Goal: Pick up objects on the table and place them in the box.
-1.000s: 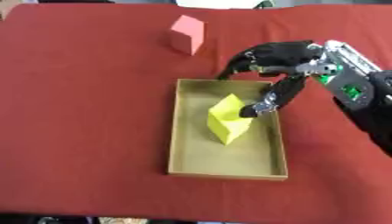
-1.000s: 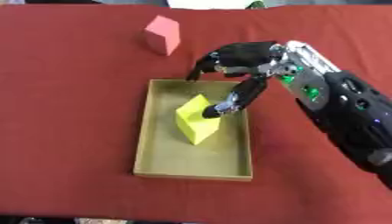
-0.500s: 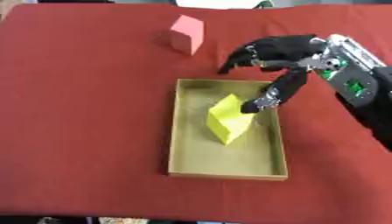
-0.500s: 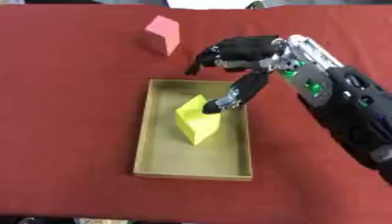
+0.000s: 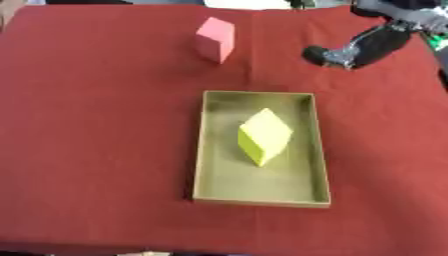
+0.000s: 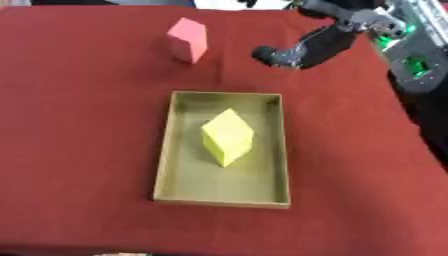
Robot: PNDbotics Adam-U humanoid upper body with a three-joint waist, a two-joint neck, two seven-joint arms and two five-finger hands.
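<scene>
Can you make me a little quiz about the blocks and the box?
1. True or false: the yellow block lies inside the box.
2. Which block is not yet in the box? A. pink B. yellow C. both
3. Fill in: the right hand is above the red ____.

Key: 1. true. 2. A, the pink block stands on the cloth beyond the box. 3. cloth.

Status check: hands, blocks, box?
Right hand empty, above the cloth beyond the box. Left hand not visible. Yellow block in box; pink block on cloth, path unobstructed.
</scene>
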